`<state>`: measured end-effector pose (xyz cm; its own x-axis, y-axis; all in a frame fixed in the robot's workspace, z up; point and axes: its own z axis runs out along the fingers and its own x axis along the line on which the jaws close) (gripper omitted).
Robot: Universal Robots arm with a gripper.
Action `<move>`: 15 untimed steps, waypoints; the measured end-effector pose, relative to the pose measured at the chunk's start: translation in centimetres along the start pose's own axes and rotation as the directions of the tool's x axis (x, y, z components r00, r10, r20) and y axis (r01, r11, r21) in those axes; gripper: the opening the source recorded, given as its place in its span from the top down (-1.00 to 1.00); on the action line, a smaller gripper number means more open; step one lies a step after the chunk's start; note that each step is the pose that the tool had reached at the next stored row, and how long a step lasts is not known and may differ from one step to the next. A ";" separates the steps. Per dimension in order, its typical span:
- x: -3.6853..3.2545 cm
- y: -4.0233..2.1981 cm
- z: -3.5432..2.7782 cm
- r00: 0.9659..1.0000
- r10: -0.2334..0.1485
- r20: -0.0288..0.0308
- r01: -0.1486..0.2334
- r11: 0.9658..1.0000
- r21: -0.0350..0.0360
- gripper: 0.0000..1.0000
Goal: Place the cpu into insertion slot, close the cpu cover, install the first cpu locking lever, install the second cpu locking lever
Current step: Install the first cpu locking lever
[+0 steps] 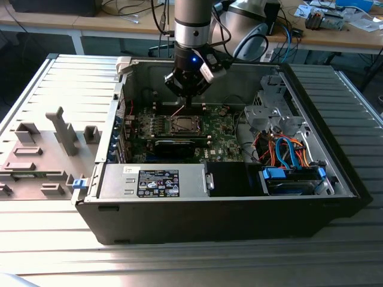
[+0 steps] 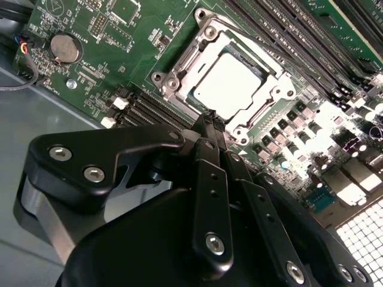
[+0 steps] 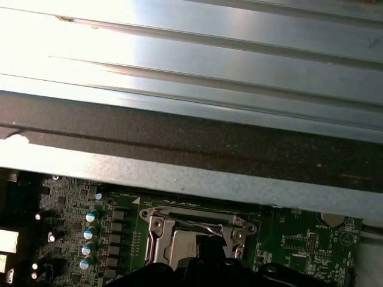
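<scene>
Landmark: insertion slot on the green board. Cpu sits seated in it, cpu cover closed flat around it. My gripper hangs at the slot's near edge, jaws pinched together, grasping nothing. Step, I judge: locking levers. Needs a careful hook-and-press at the slot's rim

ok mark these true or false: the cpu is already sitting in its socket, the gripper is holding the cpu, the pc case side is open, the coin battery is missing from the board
1. The square silver-grey cpu sits in the metal-rimmed insertion slot. True.
2. The black gripper is holding the cpu. False: its closed fingertips hover beside the socket's edge, carrying nothing.
3. The black computer case lies open, showing the green motherboard. True.
4. The round silver coin battery is missing. False: it sits in its holder on the board.
</scene>
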<state>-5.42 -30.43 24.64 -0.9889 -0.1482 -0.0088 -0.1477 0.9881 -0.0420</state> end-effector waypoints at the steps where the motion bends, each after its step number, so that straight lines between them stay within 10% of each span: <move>1: 0.01 -0.07 0.01 1.000 0.000 0.000 0.000 1.000 0.000 0.79; 15: 1.70 -0.12 -0.01 1.000 0.000 0.003 0.000 1.000 -0.002 0.79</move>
<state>-7.09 -30.79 24.63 -0.9889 -0.1480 -0.0114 -0.1475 0.9883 -0.0397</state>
